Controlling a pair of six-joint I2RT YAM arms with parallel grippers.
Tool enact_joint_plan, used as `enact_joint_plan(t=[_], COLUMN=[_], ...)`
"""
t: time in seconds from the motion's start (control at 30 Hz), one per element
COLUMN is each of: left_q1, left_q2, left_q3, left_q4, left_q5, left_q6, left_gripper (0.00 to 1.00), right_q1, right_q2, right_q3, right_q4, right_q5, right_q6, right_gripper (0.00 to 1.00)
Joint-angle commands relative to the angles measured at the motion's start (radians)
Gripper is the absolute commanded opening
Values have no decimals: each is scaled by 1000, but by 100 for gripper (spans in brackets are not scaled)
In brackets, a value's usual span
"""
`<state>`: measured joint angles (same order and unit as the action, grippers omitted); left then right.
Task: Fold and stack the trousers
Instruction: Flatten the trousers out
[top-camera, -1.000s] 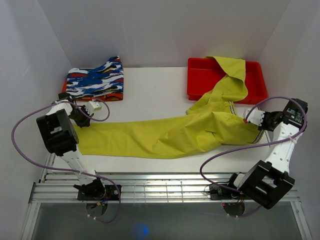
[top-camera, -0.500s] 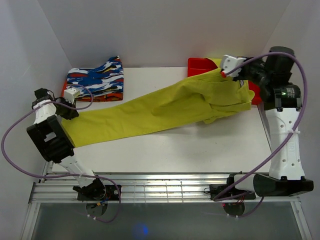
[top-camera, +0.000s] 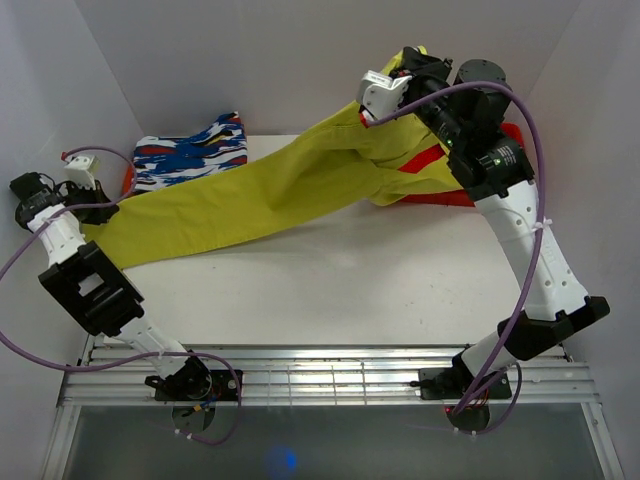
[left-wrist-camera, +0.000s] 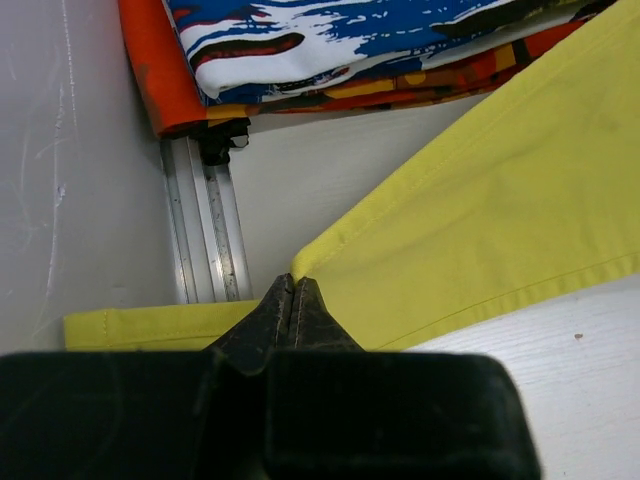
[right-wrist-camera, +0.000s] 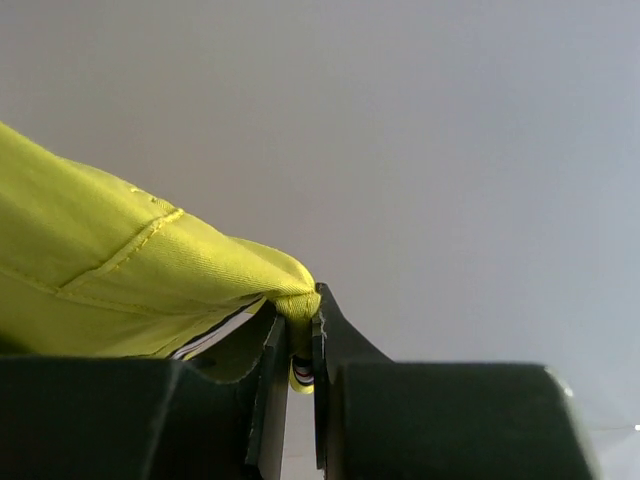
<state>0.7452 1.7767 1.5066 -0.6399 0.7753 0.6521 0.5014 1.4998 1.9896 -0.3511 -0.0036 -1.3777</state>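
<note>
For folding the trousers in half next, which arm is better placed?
Right, probably. The right tool holds the trousers by the waist, lifted above the table, free to carry across. The left tool clamps the leg hem low by the table's left edge, an anchor.

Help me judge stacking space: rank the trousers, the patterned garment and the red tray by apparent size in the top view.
1. trousers, by far the largest.
2 and 3. patterned garment and red tray: cannot rank; the trousers and the right arm cover most of the tray.
</note>
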Motion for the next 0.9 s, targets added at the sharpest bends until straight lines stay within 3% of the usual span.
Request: enact_joint_plan(t=[0.0, 0.1, 0.17, 0.3, 0.37, 0.4, 0.5, 0.6, 0.63, 0.7, 0.77, 0.83, 0.87], left_q1=[20, 37, 51, 49, 4, -22, -153, -308, -407, -525, -728, -978, -1042], left_q2=[-69, -68, -68, -188, -284, -386, -560, -802, -898, -976, -1022, -984, -906], left_q3=[47, 52, 84, 26, -43, -116, -309, -451, -526, -598, -690, -715, -709], left_q4=[65, 108, 51, -118, -135, -153, -231, -221, -180, -86, 93, 204, 238], left_q5=[61, 42, 138, 399, 421, 414, 352, 312, 299, 227, 123, -119, -201], left_q6=[-80, -138, -73, 157, 225, 357, 614, 717, 733, 684, 581, 549, 490], left_gripper=[0, 0, 0, 42, 51, 55, 58, 63, 65, 67, 70, 70, 69], right_q1=[52, 86, 120, 126, 120, 115, 108, 108, 108, 108, 108, 109, 109], right_q2=[2, 57, 92, 65, 37, 33, 54, 128, 172, 213, 250, 261, 260], right_q3=[116, 218, 250, 131, -19, -70, -156, -91, -60, 30, 60, 54, 45], right_q4=[390, 448, 460, 478, 523, 547, 577, 543, 526, 460, 425, 411, 409], right_q5=[93, 86, 91, 57, 57, 57, 80, 117, 126, 139, 142, 143, 145], right_q6=[-113, -164, -207, -178, -175, -166, -127, -90, -65, -44, -20, -11, -4], right_gripper=[8, 8, 8, 8, 8, 8, 8, 8, 8, 8, 8, 8, 8])
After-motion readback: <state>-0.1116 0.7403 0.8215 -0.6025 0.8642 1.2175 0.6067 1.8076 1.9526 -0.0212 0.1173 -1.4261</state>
